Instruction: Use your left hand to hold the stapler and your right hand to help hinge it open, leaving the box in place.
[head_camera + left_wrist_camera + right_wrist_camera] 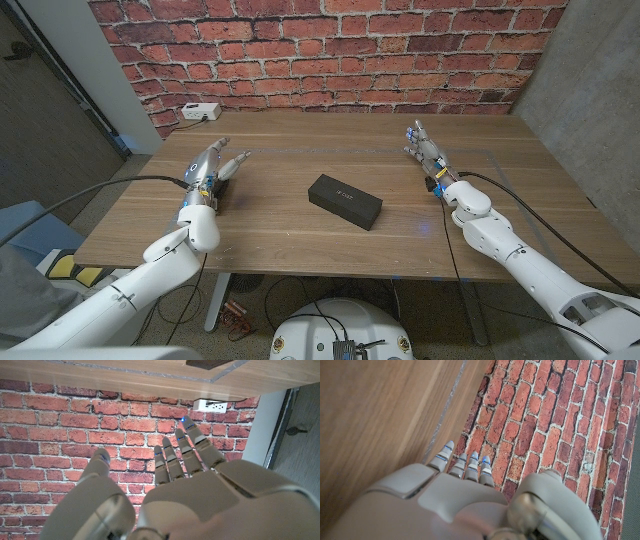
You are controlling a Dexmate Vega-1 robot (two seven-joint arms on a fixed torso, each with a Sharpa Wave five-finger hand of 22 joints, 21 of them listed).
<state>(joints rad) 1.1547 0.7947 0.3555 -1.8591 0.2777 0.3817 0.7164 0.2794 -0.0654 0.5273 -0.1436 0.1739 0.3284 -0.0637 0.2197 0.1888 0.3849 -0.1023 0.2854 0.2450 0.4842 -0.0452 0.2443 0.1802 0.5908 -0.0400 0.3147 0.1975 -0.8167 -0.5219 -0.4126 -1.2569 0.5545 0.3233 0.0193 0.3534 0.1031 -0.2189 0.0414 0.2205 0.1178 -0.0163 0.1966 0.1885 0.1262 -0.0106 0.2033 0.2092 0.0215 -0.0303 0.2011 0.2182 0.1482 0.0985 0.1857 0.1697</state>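
A black rectangular box (345,201) lies at an angle in the middle of the wooden table (300,240); the dark corner (207,363) of another object on the table shows in the left wrist view. I can't tell whether that object is the stapler. My left hand (208,172) is well to the left of the box, fingers stretched towards the wall and holding nothing. In its own wrist view the left hand (180,490) has its fingers (192,440) apart in front of the bricks. My right hand (428,152) is off to the box's far right, fingers straight and empty. The right hand (450,495) points at the table's far edge.
A white power strip (200,112) sits at the table's far left corner, also seen as a white socket block (210,405). A brick wall (330,50) stands right behind the table. A faint taped outline (300,150) marks the tabletop.
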